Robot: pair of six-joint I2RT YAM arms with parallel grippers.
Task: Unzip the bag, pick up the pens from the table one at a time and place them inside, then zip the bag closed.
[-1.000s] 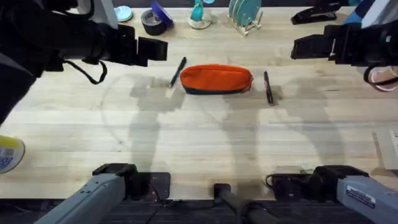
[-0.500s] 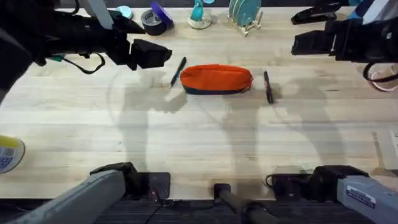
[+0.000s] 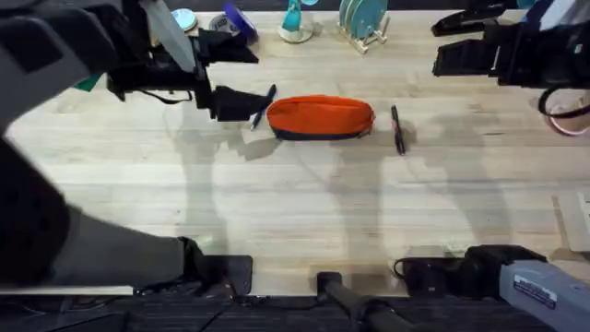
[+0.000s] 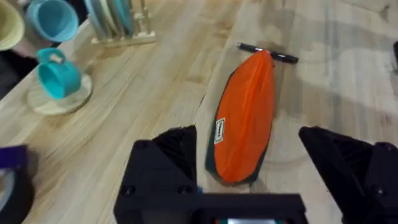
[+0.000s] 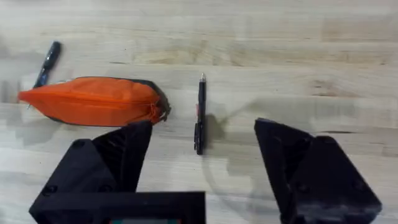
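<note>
The orange bag (image 3: pixel 320 117) lies zipped on the table (image 3: pixel 295 212), its length running left to right. One black pen (image 3: pixel 397 129) lies just off its right end. The other pen (image 3: pixel 267 100) lies at its left end, partly covered by my left gripper (image 3: pixel 241 77). That gripper hovers open at the bag's left end. In the left wrist view the bag (image 4: pixel 245 118) runs away between the open fingers (image 4: pixel 168 162), with a pen (image 4: pixel 267 53) past its far end. My right gripper (image 3: pixel 449 61) hangs open, high at the back right; its view shows the bag (image 5: pixel 93 99) and both pens (image 5: pixel 199 115) (image 5: pixel 48 59).
Along the back edge stand a black tape roll (image 3: pixel 226 32), a teal cup (image 3: pixel 293 23), a rack of plates (image 3: pixel 362 23) and a black stapler (image 3: pixel 470 20). A yellow-labelled roll (image 3: pixel 14 226) sits at the left edge. The table's front half is bare wood.
My left arm has swung right and lowered toward the bag's left end, now covering part of the left pen. The right arm has barely moved. Bag and pens lie as before.
</note>
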